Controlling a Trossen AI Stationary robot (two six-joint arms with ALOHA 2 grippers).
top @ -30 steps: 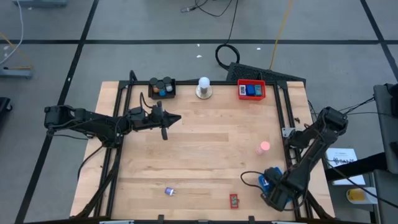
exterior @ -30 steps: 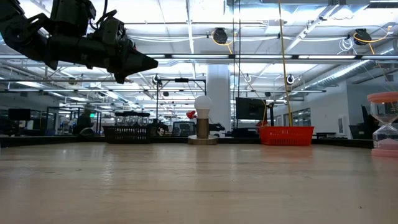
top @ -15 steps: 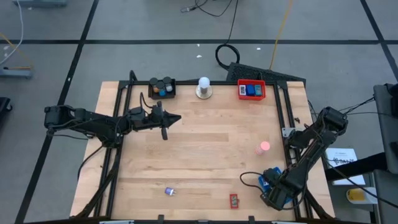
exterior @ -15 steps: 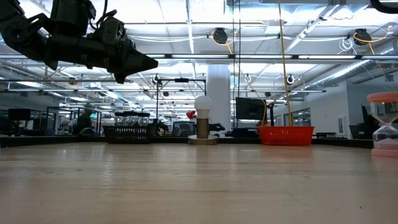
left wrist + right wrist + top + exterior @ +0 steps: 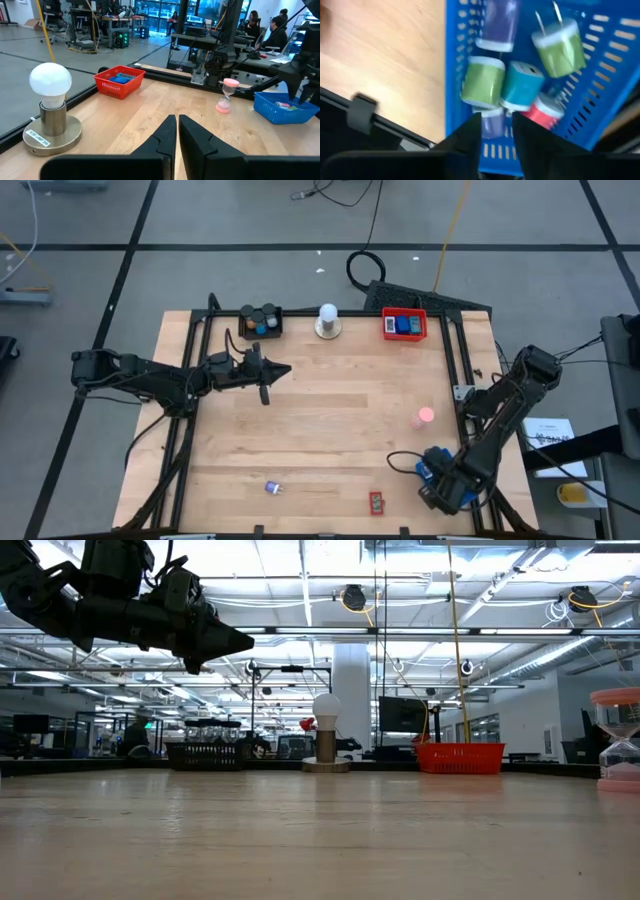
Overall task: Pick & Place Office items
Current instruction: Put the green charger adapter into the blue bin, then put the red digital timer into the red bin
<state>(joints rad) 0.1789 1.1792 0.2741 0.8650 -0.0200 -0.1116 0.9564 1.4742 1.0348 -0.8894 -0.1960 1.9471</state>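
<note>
Blue plastic mesh fills the right wrist view: the blue tray [image 5: 470,75] sits directly under the right gripper [image 5: 496,125], at about five o'clock on the desk [image 5: 320,420] in the high view. Inside lie small plug-in chargers, a green one [image 5: 482,82], a teal one [image 5: 520,87], a second green one with its prongs up [image 5: 560,47], a purple one [image 5: 497,22] and a red one [image 5: 547,112]. The right jaws stand slightly apart with nothing between them, poised just above the pile, which suits reaching for a charger in the tray, though I cannot say whether anything was dropped.

Well apart on the desk's upper left, near ten o'clock, the left gripper [image 5: 275,371] hangs above the wood with its jaws pressed together and empty, apparently waiting out of the way.

Loose items remain on the desk: a small purple piece [image 5: 272,488] at about seven o'clock, a small red rectangle [image 5: 376,502] at six o'clock, and a pink hourglass [image 5: 425,417] near four o'clock. Along the far edge stand a black tray [image 5: 262,321] holding dark cylinders at eleven o'clock, a white bulb on a round base [image 5: 327,321] at twelve, and a red tray [image 5: 404,324] with a blue item at one o'clock. The trays seem to sort things by colour or kind, so the job looks mostly done, with a few pieces still to collect.
</note>
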